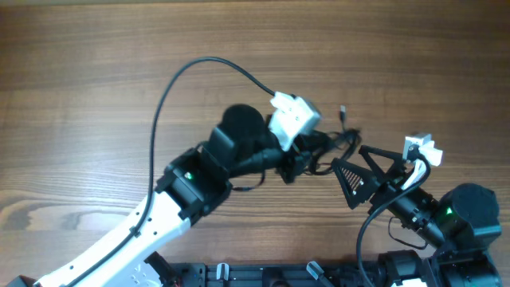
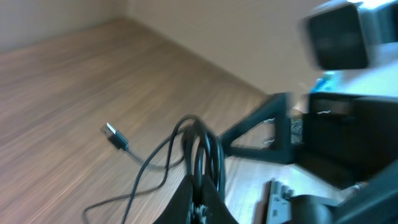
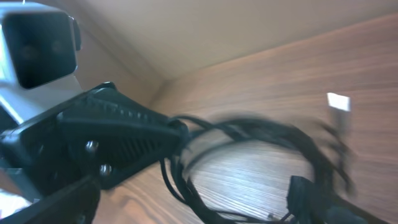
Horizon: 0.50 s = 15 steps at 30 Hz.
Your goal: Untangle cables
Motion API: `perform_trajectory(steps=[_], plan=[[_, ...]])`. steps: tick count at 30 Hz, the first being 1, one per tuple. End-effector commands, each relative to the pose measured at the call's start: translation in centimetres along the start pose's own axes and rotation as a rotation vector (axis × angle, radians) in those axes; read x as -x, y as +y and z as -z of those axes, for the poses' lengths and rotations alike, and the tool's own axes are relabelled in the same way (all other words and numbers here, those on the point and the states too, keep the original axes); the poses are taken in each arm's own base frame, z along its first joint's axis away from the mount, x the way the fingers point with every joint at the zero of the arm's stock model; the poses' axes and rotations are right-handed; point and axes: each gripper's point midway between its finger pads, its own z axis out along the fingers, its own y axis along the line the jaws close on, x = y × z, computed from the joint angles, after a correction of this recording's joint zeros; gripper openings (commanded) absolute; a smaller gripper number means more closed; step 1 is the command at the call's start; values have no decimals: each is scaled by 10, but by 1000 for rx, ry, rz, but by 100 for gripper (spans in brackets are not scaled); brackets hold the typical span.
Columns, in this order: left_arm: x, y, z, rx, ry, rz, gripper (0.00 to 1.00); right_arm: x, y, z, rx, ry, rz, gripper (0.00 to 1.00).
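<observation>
**Operator:** Overhead view: where are the cables [image 1: 339, 143]?

**Technician:** They are hanging bunched above the bench [image 1: 80, 64] between the two arms. One plug [image 1: 343, 112] is pointing out at the far side. The left gripper [image 1: 299, 163] is clamping the left edge of the bundle. The right gripper [image 1: 348, 159] is sitting just beside the bundle, jaws apart, apparently gripping nothing.

**Operator:** Left wrist view?

**Technician:** The left gripper [image 2: 200, 193] is clamping several upright loops. One loose strand is sticking out in the air to the plug [image 2: 115, 137].

**Operator:** Right wrist view?

**Technician:** It is blurring. Loops are fanning out from the left gripper [image 3: 177, 130]. The right gripper's own jaws are not showing clearly here.

**Operator:** Handling?

**Technician:** The strands are looking light, limp and springy, and likely to slip in the pads. Taking the free strand just behind its plug is looking safest, since pulling at the knot is likely to tighten it.
</observation>
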Motion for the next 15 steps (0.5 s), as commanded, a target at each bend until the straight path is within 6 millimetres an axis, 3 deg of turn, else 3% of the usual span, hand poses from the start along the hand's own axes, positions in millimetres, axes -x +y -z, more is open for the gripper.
perform_trajectory(steps=[1,2,3,7,10,15], plan=[[13,-31,-4,-76,-46,-47,4,-3,12,2,59,20,5,73],[13,-32,-4,-79,-47,-48,4,-2,12,2,59,20,6,67],[13,-32,-4,-78,-46,-47,4,-3,12,2,59,20,6,54],[13,-32,-4,-78,-46,-47,4,-2,12,2,59,20,9,33],[13,-30,-4,-66,-47,-46,4,-2,11,2,56,18,9,4],[-3,18,-1,198,-2,33,4,-3,11,2,53,22,31,4]])
